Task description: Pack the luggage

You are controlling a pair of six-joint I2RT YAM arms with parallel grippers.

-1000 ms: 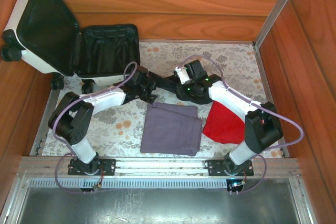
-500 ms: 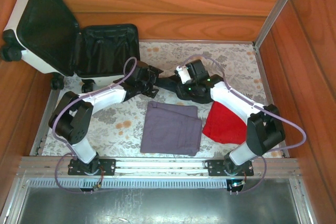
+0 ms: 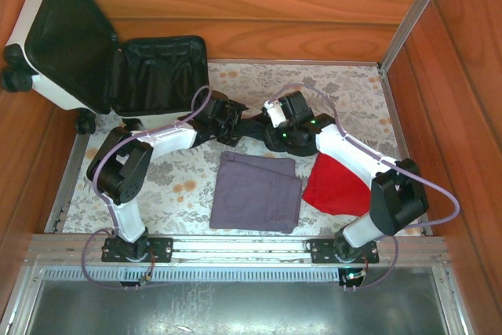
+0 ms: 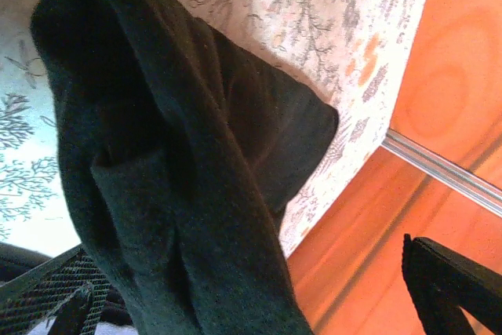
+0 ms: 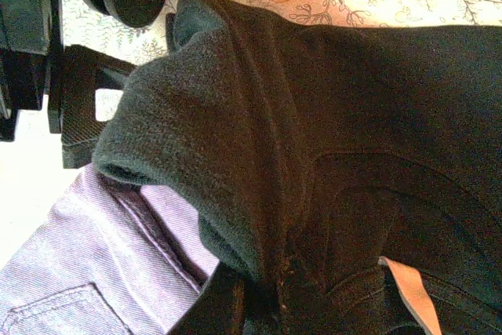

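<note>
a dark garment (image 3: pixel 249 125) hangs just above the middle of the table (image 3: pixel 345 92), between the left claw (image 3: pixel 229 121) and the right claw (image 3: pixel 267 121). the left arm has pulled its elbow in and its claw has edged closer to the right one. the cloth bunches into the right claw, which seems clamped on it, but i cannot tell the left claw's grip. the luggage (image 3: pixel 153 76) lies open at the far left corner, so the carry there likely comes next.

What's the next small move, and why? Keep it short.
Probably close the left gripper on the dark garment. In the left wrist view its fingers stand apart with the cloth hanging between them, while the right gripper seems to hold the other end; then both can carry it to the luggage.
</note>
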